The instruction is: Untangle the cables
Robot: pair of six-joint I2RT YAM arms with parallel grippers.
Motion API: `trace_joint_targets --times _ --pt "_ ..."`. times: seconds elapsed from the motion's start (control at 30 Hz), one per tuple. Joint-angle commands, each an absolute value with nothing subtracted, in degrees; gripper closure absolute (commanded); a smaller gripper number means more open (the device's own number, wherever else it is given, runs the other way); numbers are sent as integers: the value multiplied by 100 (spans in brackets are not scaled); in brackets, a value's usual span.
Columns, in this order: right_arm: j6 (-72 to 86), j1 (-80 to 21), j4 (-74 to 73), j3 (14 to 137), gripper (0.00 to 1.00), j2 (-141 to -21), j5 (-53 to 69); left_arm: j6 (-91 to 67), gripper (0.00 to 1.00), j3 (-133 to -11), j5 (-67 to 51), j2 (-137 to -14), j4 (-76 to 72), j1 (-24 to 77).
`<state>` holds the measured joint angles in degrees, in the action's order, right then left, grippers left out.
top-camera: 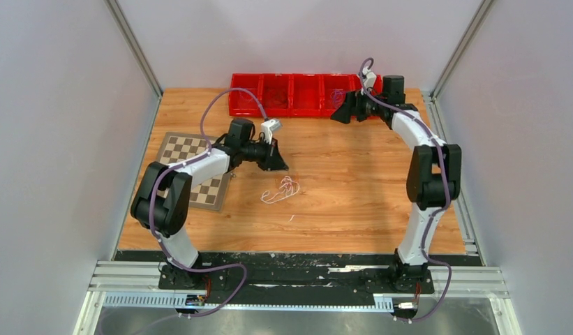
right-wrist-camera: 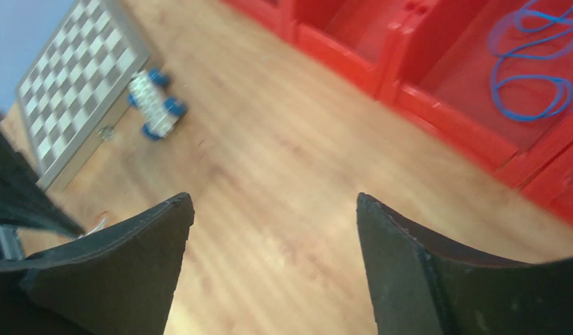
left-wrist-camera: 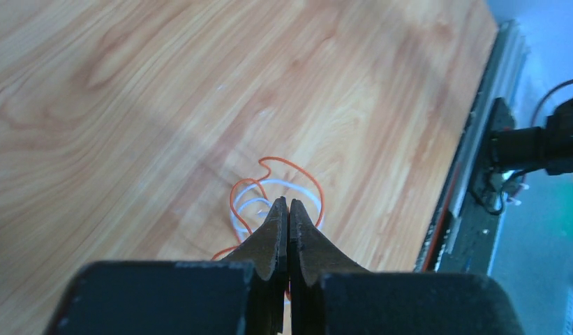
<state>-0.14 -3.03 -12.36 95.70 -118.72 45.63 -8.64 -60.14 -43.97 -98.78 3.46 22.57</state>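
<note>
A small tangle of cables (top-camera: 283, 190), white and orange-red, lies on the wooden table near the middle. In the left wrist view the orange-red cable (left-wrist-camera: 322, 202) loops around the coiled white cable (left-wrist-camera: 283, 181) just beyond my fingertips. My left gripper (top-camera: 279, 163) (left-wrist-camera: 288, 202) is shut and empty, a little behind the tangle and above it. A blue cable (top-camera: 337, 98) (right-wrist-camera: 534, 70) lies coiled in a red bin. My right gripper (top-camera: 339, 112) (right-wrist-camera: 269, 206) is open and empty beside that bin, over bare table.
A row of red bins (top-camera: 297, 94) stands along the back edge. A chessboard (top-camera: 192, 167) (right-wrist-camera: 74, 77) lies at the left under my left arm. A white and blue toy car (right-wrist-camera: 156, 105) sits next to it. A tiny white scrap (top-camera: 292, 218) lies nearer the front.
</note>
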Motion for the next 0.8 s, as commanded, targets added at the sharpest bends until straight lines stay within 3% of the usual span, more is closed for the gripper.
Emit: trace_joint_targets --times 0.0,0.2,0.3,0.4,0.53,0.77 --pt "-823 -304 -1664 8768 12 -10448 5078 -1894 100 -6201 -4976 -9230 -939 2344" --pt "-1328 -373 -2665 7860 10 -10007 5285 -2094 99 -5936 -5249 -9056 -728 2119" --pt "-1359 -525 -2814 7504 11 -9969 5281 -1664 67 -5838 -5059 -9266 -68 2081" --pt "-1404 -771 -2938 7298 12 -9996 5253 -1823 53 -5555 -4840 -9267 -230 1992" --pt "-1358 -1134 -2939 7187 14 -10181 5146 -1941 43 -5228 -4479 -9249 -340 1854" --pt "-1056 -1901 -2752 7617 15 -10900 4601 -1853 37 -5271 -3804 -9483 -180 1720"
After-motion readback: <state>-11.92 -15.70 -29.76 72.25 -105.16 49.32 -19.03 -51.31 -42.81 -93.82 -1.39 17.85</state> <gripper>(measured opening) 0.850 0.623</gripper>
